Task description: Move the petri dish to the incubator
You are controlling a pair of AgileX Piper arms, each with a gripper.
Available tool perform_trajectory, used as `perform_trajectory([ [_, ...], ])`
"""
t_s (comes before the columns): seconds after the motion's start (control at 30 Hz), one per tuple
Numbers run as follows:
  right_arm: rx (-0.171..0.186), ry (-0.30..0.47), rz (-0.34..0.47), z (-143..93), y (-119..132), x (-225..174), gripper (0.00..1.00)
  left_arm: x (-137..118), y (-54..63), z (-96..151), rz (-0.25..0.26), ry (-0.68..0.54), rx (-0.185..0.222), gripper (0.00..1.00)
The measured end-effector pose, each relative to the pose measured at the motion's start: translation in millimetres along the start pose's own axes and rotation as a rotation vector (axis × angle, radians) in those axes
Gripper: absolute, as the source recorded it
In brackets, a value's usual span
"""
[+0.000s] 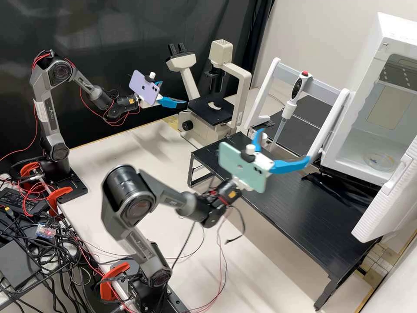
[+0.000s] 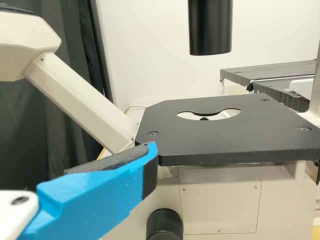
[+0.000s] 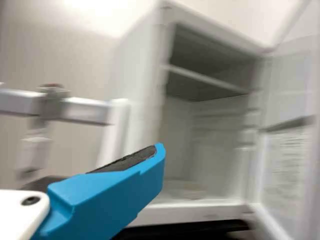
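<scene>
Tiny pale lettering (image 1: 51, 113), too small to read, marks 2 grey arms (image 1: 45, 89), and an apple-shaped logo (image 1: 144, 88) the lilac phone (image 1: 150, 94).

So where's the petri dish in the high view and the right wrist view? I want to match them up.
High view: far right, the dish lies on the incubator's floor, by the open door.
Right wrist view: a pale, low shape on the incubator's floor, probably the dish.
Shared landmark: the white incubator, door open.
</scene>
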Motion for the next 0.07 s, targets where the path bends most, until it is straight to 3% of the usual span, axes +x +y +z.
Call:
perform_trajectory([
  [0.07, 0.038, 0.024, -0.041, -10.3, -10.8, -17.7, 1.00, 0.0, 0.0, 0.0, 0.000, 0.000, 0.000, 1.00],
])
